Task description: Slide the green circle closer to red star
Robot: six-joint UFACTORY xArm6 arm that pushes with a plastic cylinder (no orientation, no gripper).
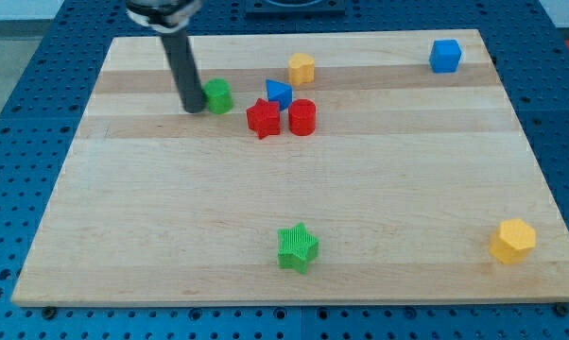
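Upper left: my tip (pixel 191 109) touching green circle (pixel 217 95); no claw fitted, state untellable. Red star (pixel 263 118) near, small gap left.

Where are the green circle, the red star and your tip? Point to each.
green circle block (pixel 218 95), camera view, top face.
red star block (pixel 263 118), camera view, top centre.
my tip (pixel 192 109), camera view, rod's lower end.

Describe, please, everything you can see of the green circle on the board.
The green circle is a small, solid green cylinder with a ridged, plastic-looking surface, standing flat on the wooden board near the view's top left. My tip sits right against its left side, apparently touching. The red star lies to its right and slightly lower, with a clear gap between them.
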